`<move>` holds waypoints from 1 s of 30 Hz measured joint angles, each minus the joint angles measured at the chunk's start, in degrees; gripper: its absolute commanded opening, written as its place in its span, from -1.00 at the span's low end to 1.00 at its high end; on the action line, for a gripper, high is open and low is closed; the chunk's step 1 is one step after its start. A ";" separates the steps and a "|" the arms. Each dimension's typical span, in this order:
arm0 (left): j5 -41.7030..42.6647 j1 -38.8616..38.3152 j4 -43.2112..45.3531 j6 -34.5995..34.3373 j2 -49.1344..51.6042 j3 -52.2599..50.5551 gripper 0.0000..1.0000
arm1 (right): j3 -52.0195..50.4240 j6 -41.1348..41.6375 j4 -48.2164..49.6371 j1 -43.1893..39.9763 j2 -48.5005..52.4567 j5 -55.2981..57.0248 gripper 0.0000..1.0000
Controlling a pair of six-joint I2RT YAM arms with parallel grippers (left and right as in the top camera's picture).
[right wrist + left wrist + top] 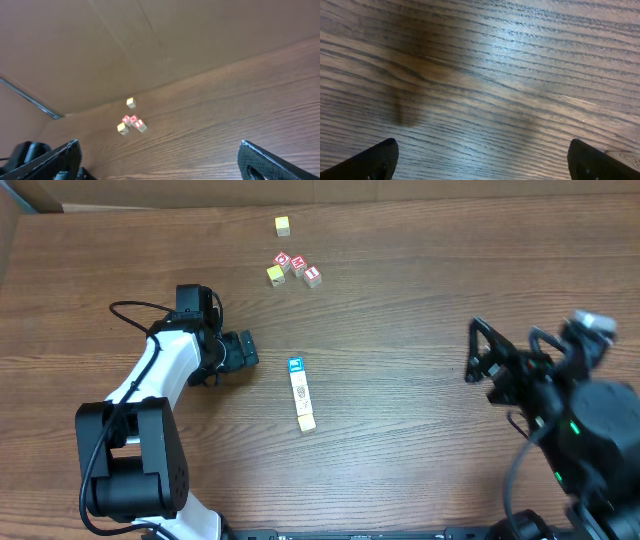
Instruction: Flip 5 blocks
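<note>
The left gripper (248,350) is seen released, its jaws spread wide with nothing between them. In its wrist view only the bare wood grain of the table (485,75) is framed between the two dark fingertips (377,160). The blocks (300,393) are laid in a short, close row just beyond that gripper's tips, on the side toward the other arm — a blue-green face at the row's far end, a yellow one at its near end, pale cream faces between. The right gripper (472,352) is likewise held open and empty, well apart from the row, which lies between the two grippers. Ahead of the right gripper, in its wrist view, a cluster of red-and-white cubes (132,122) is shown with one yellow cube beside it — and a lone yellow-topped cube (131,102) just beyond.
</note>
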 measured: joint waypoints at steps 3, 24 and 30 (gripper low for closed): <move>-0.02 0.00 0.02 0.00 0.00 0.00 1.00 | 0.00 0.02 -3.58 0.00 -4.81 0.04 1.00; -0.02 0.00 0.02 0.00 0.00 0.00 0.99 | 0.00 0.24 -16.76 -13.11 -22.05 -3.17 1.00; -0.02 0.00 0.02 0.00 -0.02 0.00 1.00 | -0.07 -0.07 -14.53 -15.06 -26.49 -3.30 1.00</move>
